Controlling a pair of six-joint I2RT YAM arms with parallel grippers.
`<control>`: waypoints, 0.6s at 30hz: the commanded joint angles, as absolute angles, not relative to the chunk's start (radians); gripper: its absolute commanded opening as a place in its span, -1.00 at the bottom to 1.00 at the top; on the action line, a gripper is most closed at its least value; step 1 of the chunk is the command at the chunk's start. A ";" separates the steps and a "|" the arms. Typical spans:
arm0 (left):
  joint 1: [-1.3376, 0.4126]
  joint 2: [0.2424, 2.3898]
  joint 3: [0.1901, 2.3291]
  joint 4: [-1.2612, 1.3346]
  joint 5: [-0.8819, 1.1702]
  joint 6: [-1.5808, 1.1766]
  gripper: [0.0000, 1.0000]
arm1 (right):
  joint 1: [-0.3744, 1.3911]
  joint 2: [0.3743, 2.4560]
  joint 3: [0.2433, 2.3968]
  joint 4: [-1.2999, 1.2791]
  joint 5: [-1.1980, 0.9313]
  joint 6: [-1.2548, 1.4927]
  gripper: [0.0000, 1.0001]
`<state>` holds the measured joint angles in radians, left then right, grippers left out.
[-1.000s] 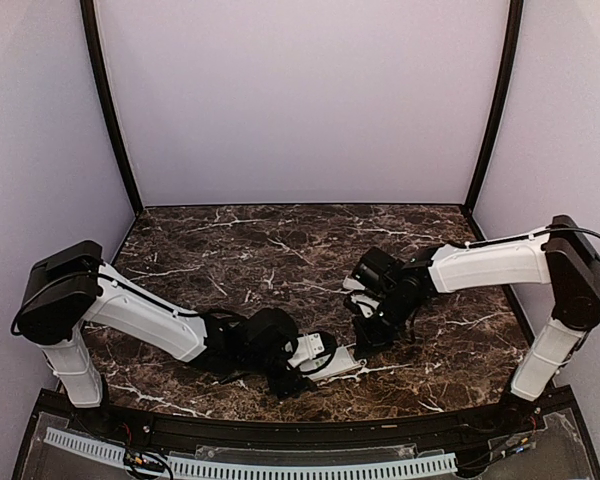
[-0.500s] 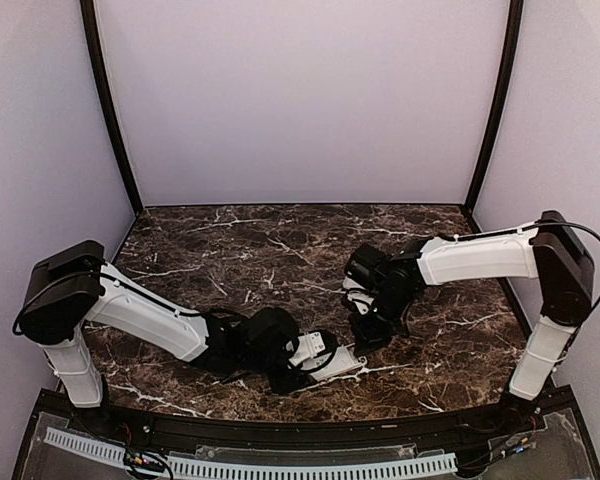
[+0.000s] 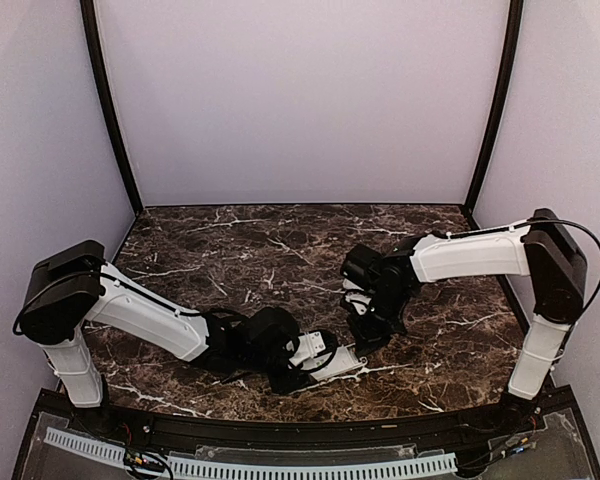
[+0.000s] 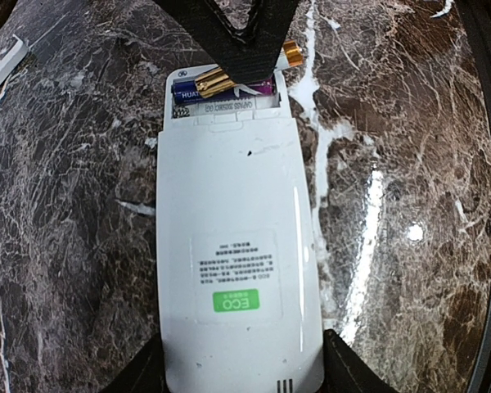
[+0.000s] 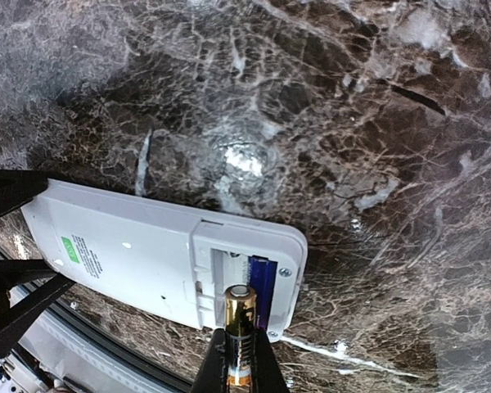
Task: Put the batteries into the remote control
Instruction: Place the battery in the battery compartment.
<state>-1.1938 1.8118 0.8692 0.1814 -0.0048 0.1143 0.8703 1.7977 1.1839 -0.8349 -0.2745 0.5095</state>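
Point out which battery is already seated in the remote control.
The purple battery, lying flat in the open compartment of the remote control. The gold battery is not in yet: the right claw pinches it by that compartment.

The left arm (image 3: pixel 145 315) lies low, reaching inward, the left gripper (image 3: pixel 325 358) with jaws partly spread. The right arm (image 3: pixel 470 255) bends inward, the right gripper (image 3: pixel 368 335) angled down with jaws pinched close.

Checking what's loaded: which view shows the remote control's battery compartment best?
Right wrist view: the battery compartment faces the camera, a purple battery seated inside. In the left wrist view the right gripper and its gold battery cover part of it. Top view shows only the remote control's white edge.
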 commanded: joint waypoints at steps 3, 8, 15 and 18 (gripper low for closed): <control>-1.193 1.844 0.870 0.094 -0.003 0.121 -0.08 | 0.868 1.834 1.224 -0.889 -0.266 0.499 -1.00; -1.193 1.844 0.870 0.094 -0.007 0.123 -0.08 | 0.874 1.857 1.250 -0.892 -0.287 0.496 -1.00; -1.193 1.844 0.870 0.093 -0.012 0.123 -0.08 | 0.875 1.875 1.260 -0.922 -0.279 0.501 -1.00; -1.193 1.844 0.870 0.095 -0.012 0.124 -0.08 | 0.877 1.878 1.268 -0.920 -0.283 0.507 -1.00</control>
<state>-1.1938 1.8122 0.8726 0.1761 -0.0055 0.1146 0.8719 1.8610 1.2434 -0.8837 -0.2935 0.5056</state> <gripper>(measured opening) 0.571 0.037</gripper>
